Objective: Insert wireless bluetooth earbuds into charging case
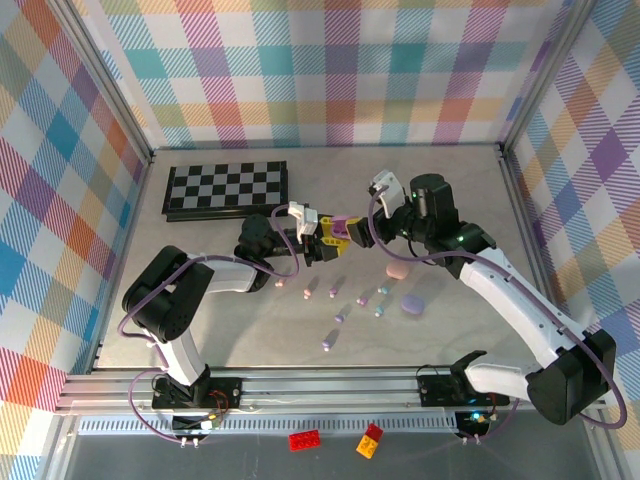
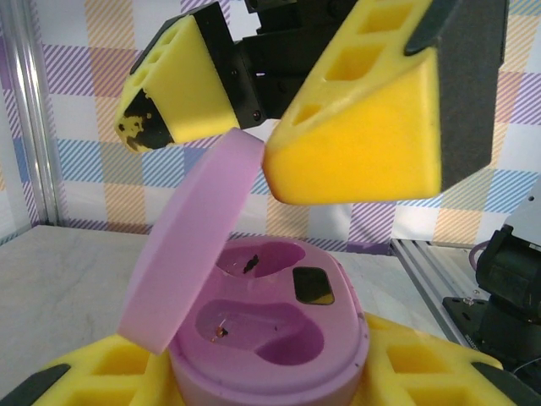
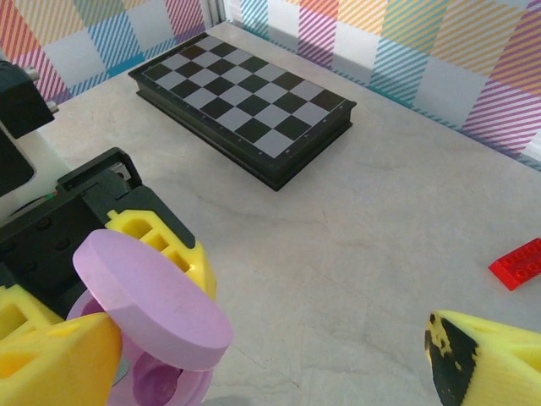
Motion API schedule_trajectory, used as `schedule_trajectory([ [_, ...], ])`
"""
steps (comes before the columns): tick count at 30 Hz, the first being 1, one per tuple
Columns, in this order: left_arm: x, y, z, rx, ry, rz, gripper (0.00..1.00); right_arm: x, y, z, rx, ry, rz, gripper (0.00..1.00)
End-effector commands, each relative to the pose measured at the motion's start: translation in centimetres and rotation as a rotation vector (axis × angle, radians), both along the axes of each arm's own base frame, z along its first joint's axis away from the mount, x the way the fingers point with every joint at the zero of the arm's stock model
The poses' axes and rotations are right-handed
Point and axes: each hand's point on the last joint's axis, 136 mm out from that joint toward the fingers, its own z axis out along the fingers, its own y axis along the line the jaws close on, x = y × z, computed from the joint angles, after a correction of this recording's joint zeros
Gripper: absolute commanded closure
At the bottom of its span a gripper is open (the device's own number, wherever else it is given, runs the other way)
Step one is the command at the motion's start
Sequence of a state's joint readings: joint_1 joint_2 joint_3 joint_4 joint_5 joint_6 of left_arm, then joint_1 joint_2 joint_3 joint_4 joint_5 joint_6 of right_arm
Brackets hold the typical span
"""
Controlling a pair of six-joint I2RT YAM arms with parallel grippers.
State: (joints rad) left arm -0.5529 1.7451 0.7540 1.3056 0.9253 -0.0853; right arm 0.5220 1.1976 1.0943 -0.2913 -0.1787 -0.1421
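My left gripper (image 1: 322, 240) (image 2: 262, 376) is shut on the base of a purple charging case (image 1: 345, 229) (image 2: 279, 338), held above the table. Its round lid (image 2: 190, 245) (image 3: 152, 292) stands hinged open, and both wells (image 2: 254, 326) are empty. My right gripper (image 1: 364, 231) (image 3: 270, 364) is open around the top of the lid; one yellow finger (image 2: 359, 127) presses against the lid's edge, the other (image 2: 169, 85) stands apart. Several tiny pastel earbuds (image 1: 340, 317) lie scattered on the table below the case, in pink, purple and light blue.
A pink shut case (image 1: 397, 270) and a lilac shut case (image 1: 412, 304) lie right of the earbuds. A folded chessboard (image 1: 227, 188) (image 3: 245, 106) sits at the back left. Red (image 1: 305, 439) and yellow (image 1: 370, 441) bricks lie beyond the front rail.
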Motion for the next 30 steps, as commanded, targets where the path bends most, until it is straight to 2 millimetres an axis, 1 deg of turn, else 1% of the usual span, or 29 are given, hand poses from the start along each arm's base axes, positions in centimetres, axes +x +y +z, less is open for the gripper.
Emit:
schedule_trajectory([
  [1, -0.8, 0.4, 1.2, -0.022, -0.069, -0.015, 0.60, 0.2, -0.2, 2.6, 0.052, -0.058, -0.017, 0.08],
  [7, -0.6, 0.4, 1.0, -0.021, -0.069, -0.007, 0.60, 0.2, -0.6, 2.6, 0.059, -0.057, -0.039, 0.07],
  [11, -0.2, 0.6, 0.9, -0.020, -0.062, 0.014, 0.60, 1.1, -1.3, 1.8, 0.072, -0.020, -0.124, 0.07],
  [14, 0.4, 1.0, 0.6, -0.019, -0.058, 0.044, 0.60, 1.5, -1.5, 1.4, 0.088, 0.009, -0.153, 0.06],
  [17, 1.0, 1.6, 0.5, -0.018, -0.056, 0.079, 0.60, 1.0, -1.6, 1.4, 0.134, 0.031, -0.152, 0.03],
  [19, 1.3, 2.1, 0.5, -0.018, -0.058, 0.093, 0.60, 0.5, -2.0, 1.4, 0.154, 0.025, -0.154, 0.00],
  [20, 1.6, 2.4, 0.7, -0.020, -0.060, 0.109, 0.60, 0.3, -2.4, 1.3, 0.165, 0.023, -0.163, 0.01],
  [25, 2.6, 3.4, 0.5, -0.002, -0.062, 0.164, 0.60, -0.7, -4.9, -1.0, 0.247, 0.115, -0.247, 0.01],
  [27, 2.9, 3.7, 0.2, 0.026, -0.064, 0.185, 0.60, -1.0, -6.3, -2.3, 0.293, 0.157, -0.337, 0.01],
  [29, 3.0, 3.9, -0.1, 0.047, -0.064, 0.197, 0.60, -1.7, -6.9, -3.8, 0.345, 0.222, -0.385, 0.01],
  [30, 3.1, 4.0, 0.0, 0.054, -0.066, 0.203, 0.60, -2.1, -6.8, -4.5, 0.375, 0.265, -0.386, 0.01],
])
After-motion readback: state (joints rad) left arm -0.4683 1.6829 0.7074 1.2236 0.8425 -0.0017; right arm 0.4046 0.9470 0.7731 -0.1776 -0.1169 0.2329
